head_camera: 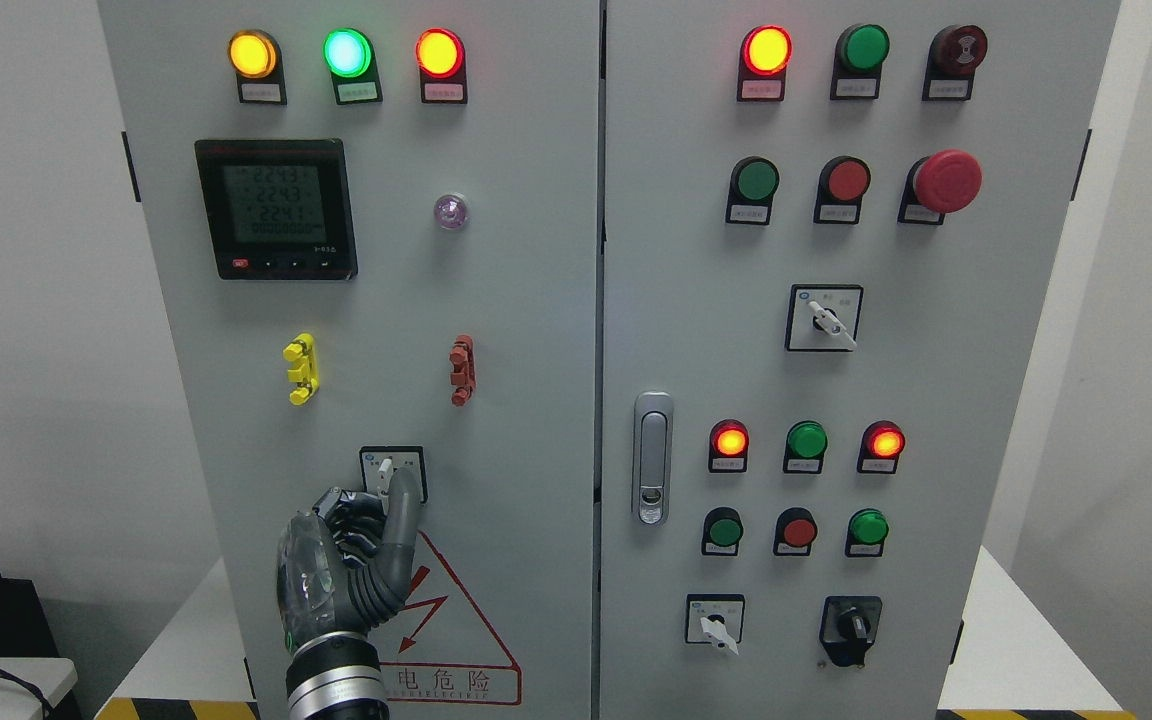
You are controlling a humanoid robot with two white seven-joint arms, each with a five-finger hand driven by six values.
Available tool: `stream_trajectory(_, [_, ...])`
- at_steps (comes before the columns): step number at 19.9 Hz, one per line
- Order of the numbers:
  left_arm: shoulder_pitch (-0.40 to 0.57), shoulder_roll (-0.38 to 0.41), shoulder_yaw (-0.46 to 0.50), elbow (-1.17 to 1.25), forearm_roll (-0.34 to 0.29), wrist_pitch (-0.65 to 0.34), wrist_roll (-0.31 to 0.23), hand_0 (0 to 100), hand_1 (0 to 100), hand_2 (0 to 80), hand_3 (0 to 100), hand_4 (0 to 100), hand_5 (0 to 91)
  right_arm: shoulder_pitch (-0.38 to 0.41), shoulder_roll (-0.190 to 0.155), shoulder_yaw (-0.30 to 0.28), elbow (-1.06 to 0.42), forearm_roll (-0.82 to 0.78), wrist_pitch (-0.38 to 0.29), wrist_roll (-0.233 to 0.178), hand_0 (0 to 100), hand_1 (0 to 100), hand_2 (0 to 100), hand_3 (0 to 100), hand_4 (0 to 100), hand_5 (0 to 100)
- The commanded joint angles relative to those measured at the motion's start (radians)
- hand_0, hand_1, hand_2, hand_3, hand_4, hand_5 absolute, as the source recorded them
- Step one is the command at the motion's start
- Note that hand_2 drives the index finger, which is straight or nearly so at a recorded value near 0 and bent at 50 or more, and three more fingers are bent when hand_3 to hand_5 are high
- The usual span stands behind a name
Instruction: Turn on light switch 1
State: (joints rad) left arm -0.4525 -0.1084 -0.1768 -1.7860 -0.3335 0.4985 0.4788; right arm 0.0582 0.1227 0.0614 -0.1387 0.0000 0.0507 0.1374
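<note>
**Left hand on the selector, lower left door**

Left hand [356, 560] is up against the cabinet [536, 400], arm rising from the bottom edge left of centre, and it's the only hand showing; the right one is nowhere in the head view. Most fingers are curled into the palm, while one finger [398, 510] stands out straight and points upward, its tip lying against the small rotary switch [391, 470] on the left door. That switch sits in its square plate low on the door, directly above the hand and just over the red warning triangle [451, 620]. Its pale knob reads as roughly upright, long axis vertical, though the fingertip covers part of it, so the exact setting is hard to call. Nothing is clasped here: it looks like a press or nudge contact, not a pinch. My read: the turn hinges on that fingertip pushing the knob sideways about its centre. Above, the amber, green and red lamps [346, 52] on this door are glowing, and the meter [276, 208] shows figures too small to read.
</note>
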Motion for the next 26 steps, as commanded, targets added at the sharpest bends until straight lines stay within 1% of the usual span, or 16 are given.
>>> stream_trajectory(1, [0.000, -0.001, 0.000, 0.000, -0.001, -0.006, 0.007, 25, 29, 53.8, 81, 85, 78.4, 0.000, 0.000, 0.000, 0.001, -0.018, 0.000, 0.001, 12, 39, 0, 0, 0, 0])
stream_trajectory(3, [0.000, 0.001, 0.000, 0.002, 0.001, -0.005, 0.007, 25, 29, 53.8, 81, 85, 78.4, 0.000, 0.000, 0.000, 0.001, -0.018, 0.000, 0.001, 12, 39, 0, 0, 0, 0])
stream_trajectory(6, [-0.005, 0.001, -0.001, 0.002, -0.002, -0.005, 0.007, 24, 32, 54.0, 81, 85, 78.4, 0.000, 0.000, 0.000, -0.001, -0.018, 0.000, -0.001, 12, 39, 0, 0, 0, 0])
stream_trajectory(10, [-0.011, -0.001, -0.004, 0.003, -0.004, -0.003, 0.007, 31, 32, 54.4, 82, 86, 78.5, 0.000, 0.000, 0.000, -0.001, -0.018, 0.000, -0.001, 12, 39, 0, 0, 0, 0])
stream_trajectory(18, [-0.008, -0.001, -0.004, 0.003, -0.004, -0.003, 0.007, 37, 31, 54.8, 82, 86, 78.7, 0.000, 0.000, 0.000, 0.001, -0.017, 0.000, 0.001, 12, 39, 0, 0, 0, 0])
stream_trajectory(26, [-0.009, -0.001, -0.010, 0.011, -0.006, -0.002, 0.007, 44, 29, 56.2, 82, 86, 79.2, 0.000, 0.000, 0.000, 0.001, -0.018, 0.000, -0.001, 12, 39, 0, 0, 0, 0])
